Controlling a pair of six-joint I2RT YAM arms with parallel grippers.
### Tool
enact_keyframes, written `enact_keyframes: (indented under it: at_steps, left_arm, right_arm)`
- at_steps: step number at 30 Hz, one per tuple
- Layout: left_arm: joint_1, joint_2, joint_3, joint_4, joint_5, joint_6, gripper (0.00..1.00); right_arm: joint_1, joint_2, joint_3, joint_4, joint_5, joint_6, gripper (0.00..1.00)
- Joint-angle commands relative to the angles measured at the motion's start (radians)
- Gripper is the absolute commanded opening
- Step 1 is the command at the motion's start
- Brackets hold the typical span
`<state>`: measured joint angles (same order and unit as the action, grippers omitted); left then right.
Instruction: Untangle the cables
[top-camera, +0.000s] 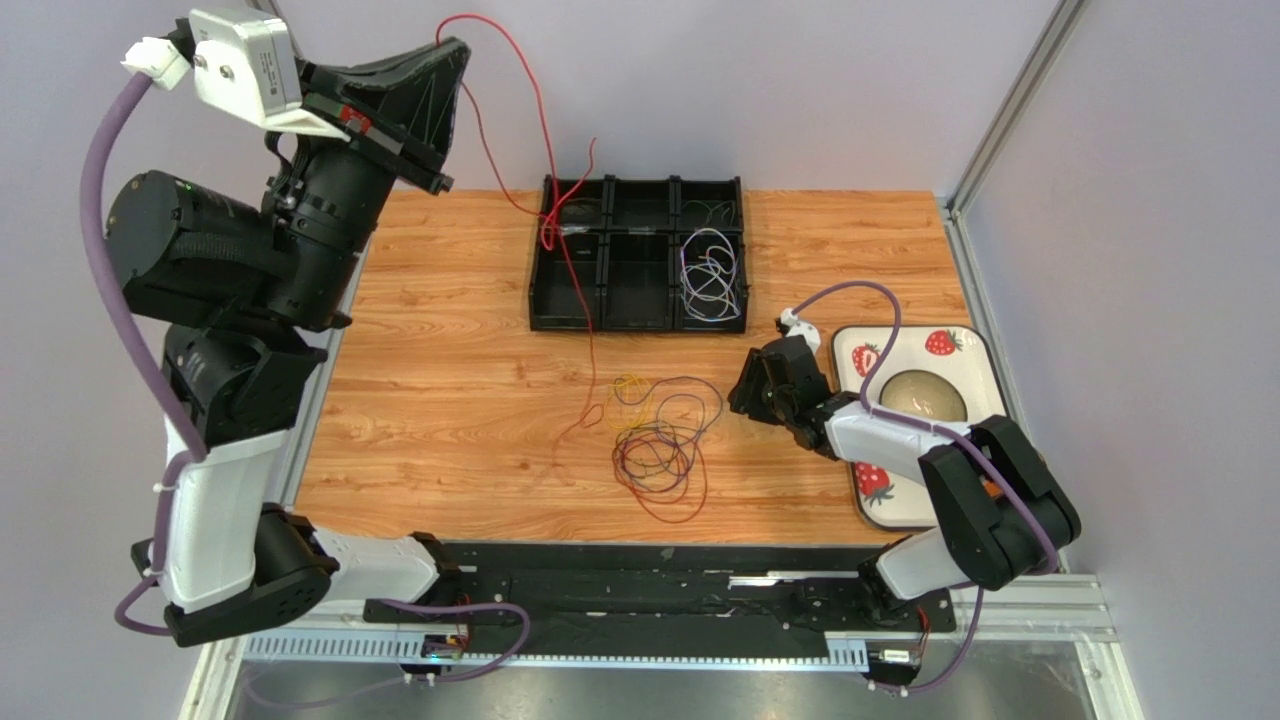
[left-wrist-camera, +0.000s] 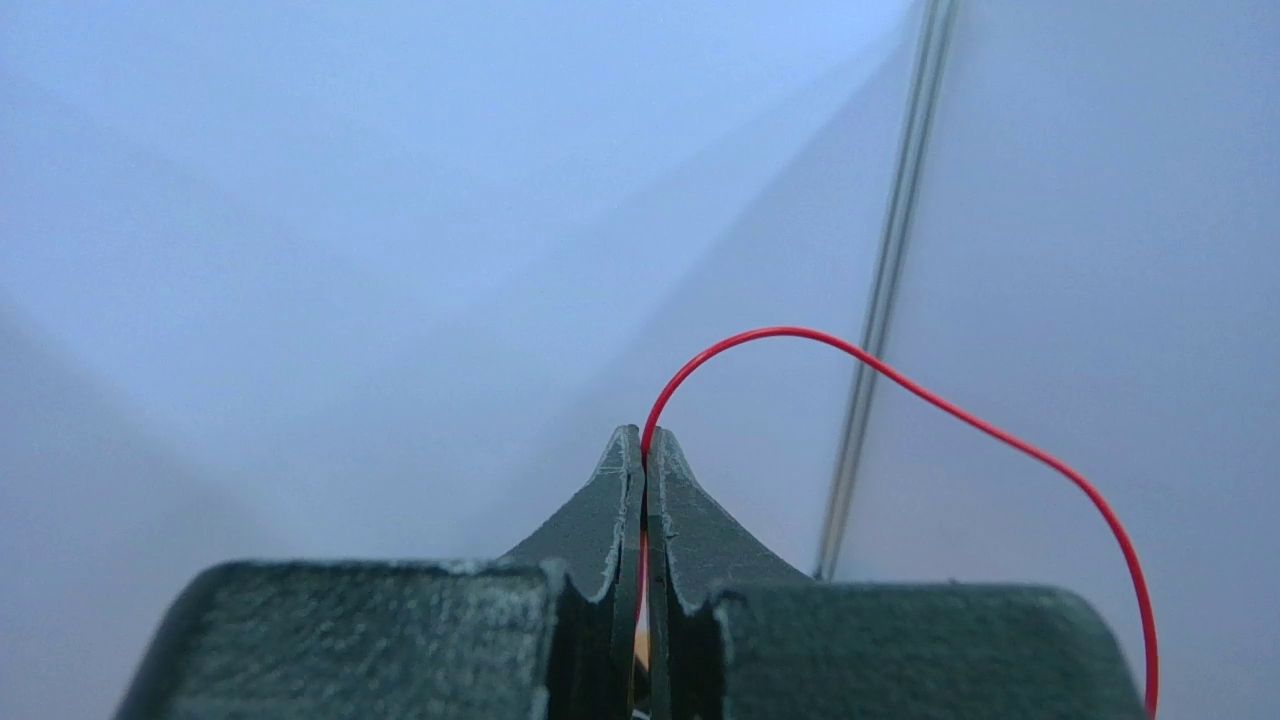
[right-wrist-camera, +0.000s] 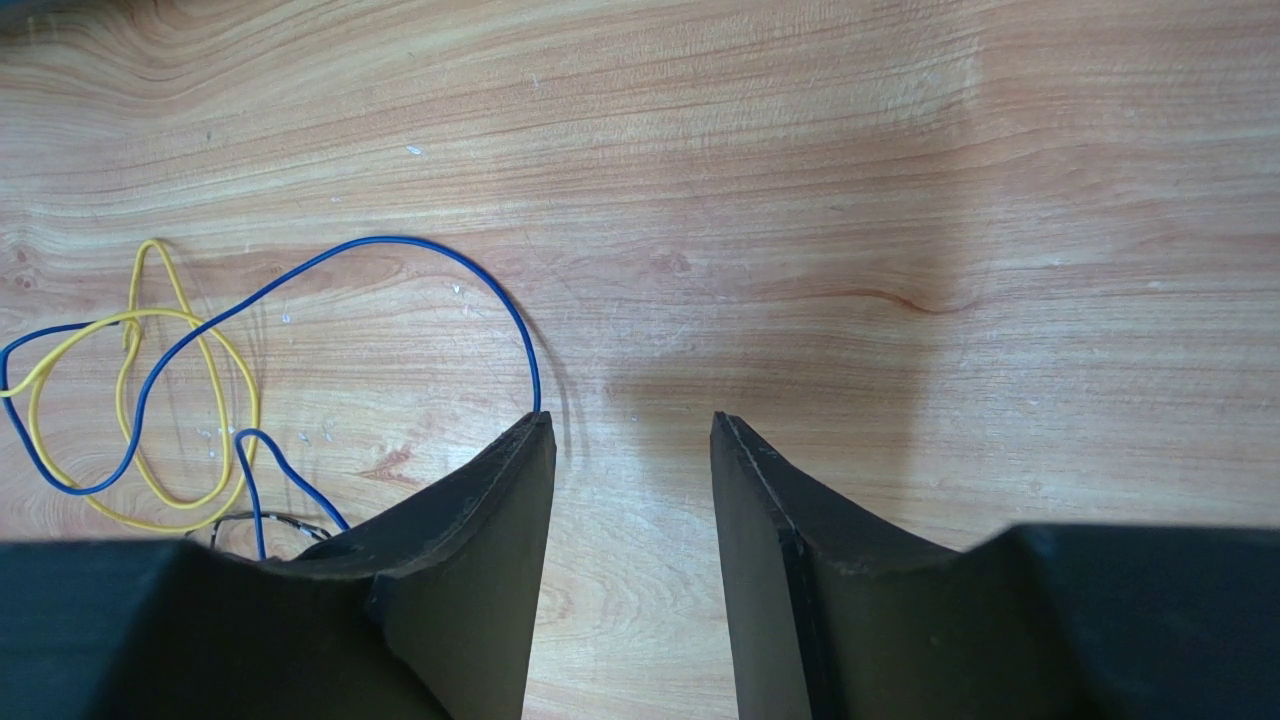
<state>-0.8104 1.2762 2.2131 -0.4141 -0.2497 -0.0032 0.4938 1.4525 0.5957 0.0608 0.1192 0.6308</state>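
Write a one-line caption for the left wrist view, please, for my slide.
Left claw shut on the red cable, which arcs up and to the right against a pale wall.

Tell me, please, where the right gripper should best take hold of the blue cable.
Probably grip the blue cable on its bare arc beside the open right gripper, from above, jaws across it: there it lies flat and alone, clear of the yellow cable.

Left end effector (left-wrist-camera: 645, 438) raised high, pinched shut on red cable (left-wrist-camera: 781, 332); right end effector (right-wrist-camera: 631, 425) set low, angled down, jaws apart.
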Motion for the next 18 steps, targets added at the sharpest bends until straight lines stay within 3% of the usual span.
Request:
enact_keyframes:
  at_steps: [1, 9, 14, 18]
  left_arm:
    - [-0.003, 0.044, -0.046, 0.274, -0.080, 0.185, 0.00]
    - [0.007, 0.244, 0.095, 0.462, -0.218, 0.410, 0.00]
    - [0.068, 0.363, 0.247, 0.465, -0.188, 0.373, 0.00]
    - [0.102, 0.428, 0.309, 0.558, -0.186, 0.370, 0.00]
  right_arm:
    - [-0.003, 0.000, 0.030, 0.023, 0.000, -0.008, 0.46]
    - [-0.004, 0.003, 0.032, 0.024, 0.002, -0.008, 0.46]
    - [-0.003, 0.006, 0.032, 0.024, 0.002, -0.008, 0.46]
    - [-0.004, 0.006, 0.032, 0.024, 0.000, -0.008, 0.46]
